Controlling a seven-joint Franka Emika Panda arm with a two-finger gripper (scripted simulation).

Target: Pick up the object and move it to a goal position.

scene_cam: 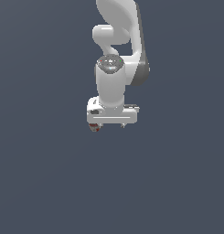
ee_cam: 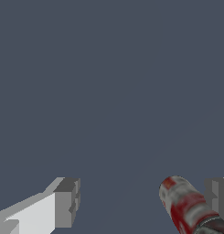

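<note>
2 fingers (ee_cam: 143,205) spread wide, gripping nothing; object (ee_cam: 186,208) just beside 1 finger pad; plain dark backdrop (ee_cam: 109,68) around.

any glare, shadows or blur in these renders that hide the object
Exterior view: flat, even light, no cast shadows; a small highlight on the arm's wrist joint; the object is a tiny coarse patch under the gripper. Wrist view: no glare; the object is blocky and cut by the frame edge.
</note>
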